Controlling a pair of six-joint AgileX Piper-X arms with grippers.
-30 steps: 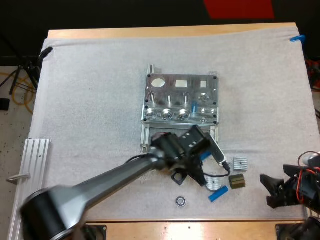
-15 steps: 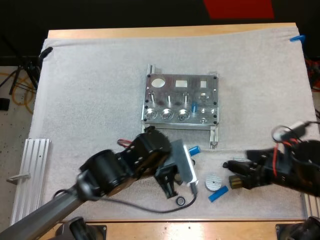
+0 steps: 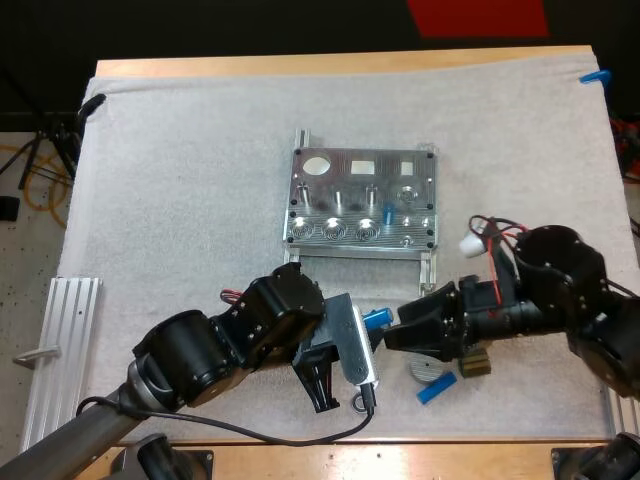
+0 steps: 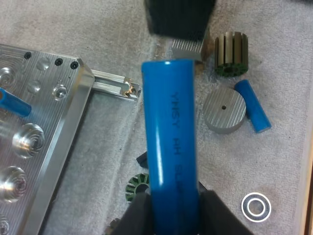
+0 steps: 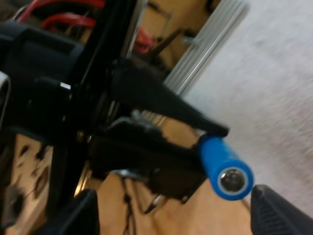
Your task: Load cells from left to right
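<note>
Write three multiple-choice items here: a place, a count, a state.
1. Where does the loose blue cell lie?
A. on bare wood
B. on the mat beside the grey disc
C. in the right pincer
2. How many blue cells show in the high view?
A. one
B. three
C. five
3. The left pincer is:
A. open
B. shut on nothing
C. shut on a blue cell

B: it lies by the disc.
B: one held, one loose, a third cell standing in the fixture.
C: its fingers press it from both sides.

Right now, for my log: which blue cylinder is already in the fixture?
The blue cylinder seated in the metal fixture. The left gripper clamps a second cylinder; a third cylinder lies beside the grey disc.
</note>
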